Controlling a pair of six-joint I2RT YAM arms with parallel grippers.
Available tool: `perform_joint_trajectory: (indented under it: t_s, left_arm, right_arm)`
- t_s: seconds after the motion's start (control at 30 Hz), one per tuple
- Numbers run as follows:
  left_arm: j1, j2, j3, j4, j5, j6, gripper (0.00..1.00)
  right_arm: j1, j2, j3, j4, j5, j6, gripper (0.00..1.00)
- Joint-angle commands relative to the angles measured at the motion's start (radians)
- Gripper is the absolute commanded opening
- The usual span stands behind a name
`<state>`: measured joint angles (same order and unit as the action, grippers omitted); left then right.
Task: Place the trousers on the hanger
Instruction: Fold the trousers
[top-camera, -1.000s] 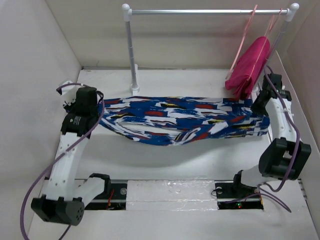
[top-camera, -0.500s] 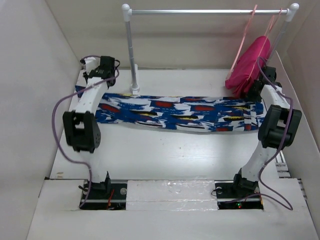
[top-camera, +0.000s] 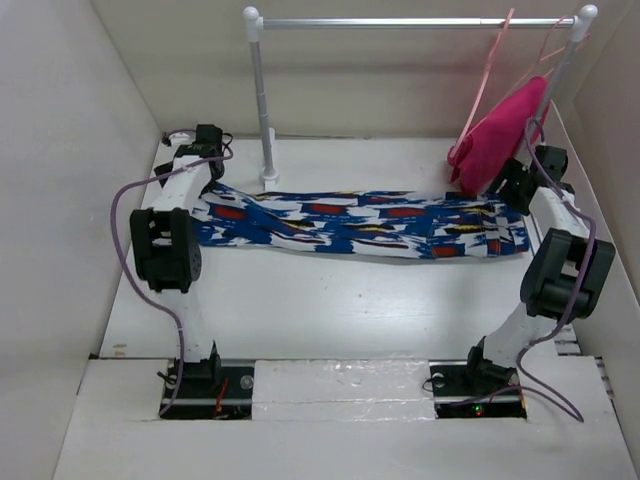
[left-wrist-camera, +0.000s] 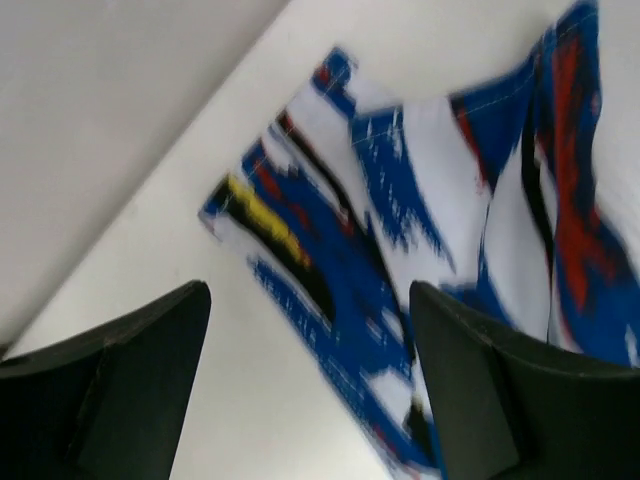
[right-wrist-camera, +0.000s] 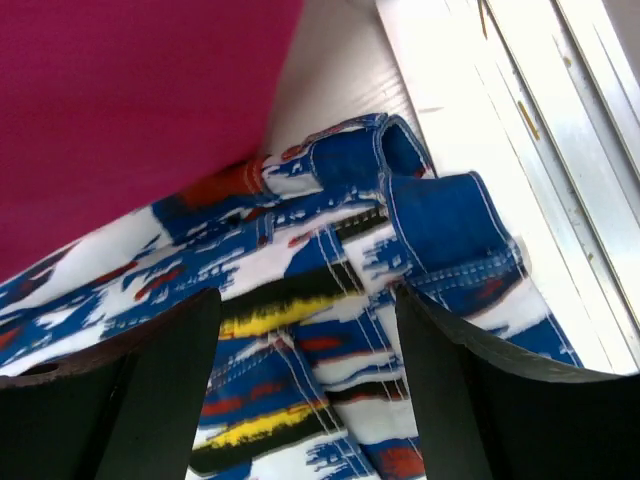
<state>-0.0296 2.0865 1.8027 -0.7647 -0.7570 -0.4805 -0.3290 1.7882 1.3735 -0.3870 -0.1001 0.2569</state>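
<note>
The trousers (top-camera: 360, 222), in a blue, white and red print, lie stretched flat across the table from left to right. My left gripper (top-camera: 203, 178) hovers open over their left end; in the left wrist view its gripper (left-wrist-camera: 310, 295) has the hem (left-wrist-camera: 330, 250) lying loose beneath it, blurred. My right gripper (top-camera: 502, 196) stands open over the right end, and in the right wrist view its gripper (right-wrist-camera: 305, 300) has the waistband (right-wrist-camera: 450, 230) under it, nothing pinched. The thin pink hanger (top-camera: 487, 75) hangs on the rail at the back right.
A silver rail (top-camera: 400, 22) on white posts (top-camera: 265, 110) spans the back. A magenta garment (top-camera: 495, 140) hangs at its right end, just above my right gripper, and fills the top left of the right wrist view (right-wrist-camera: 130, 110). White walls enclose the table (top-camera: 330, 300).
Both grippers have opened and let go of the trousers, which were held up and now lie flat, farther back on the table. Both arms have stretched toward the back.
</note>
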Motion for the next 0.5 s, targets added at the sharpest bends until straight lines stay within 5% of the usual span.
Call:
perform_joint_trajectory:
  t_s: [0.0,0.2,0.27,0.37,0.47]
  left_arm:
    - [0.003,-0.366,-0.325,0.147,0.129,-0.046,0.76]
    - [0.033,-0.519,-0.595,0.257,0.298,-0.076,0.70]
    - [0.033,-0.511,-0.627,0.274,0.378,-0.090,0.59]
    - [0.033,-0.459,-0.635,0.285,0.475,-0.108,0.47]
    - [0.033,-0.407,-0.657,0.312,0.558,-0.116,0.47]
  right_arm:
    - [-0.047,-0.208,-0.181,0.088,-0.079,-0.028,0.76]
    - [-0.071,-0.442,-0.460,0.146,-0.056,0.031,0.68]
    - [-0.114,-0.475,-0.516,0.149,-0.070,0.044,0.66]
    - [-0.146,-0.535,-0.614,0.155,-0.088,0.054,0.70]
    - [-0.179,-0.564,-0.700,0.212,-0.124,0.059,0.76]
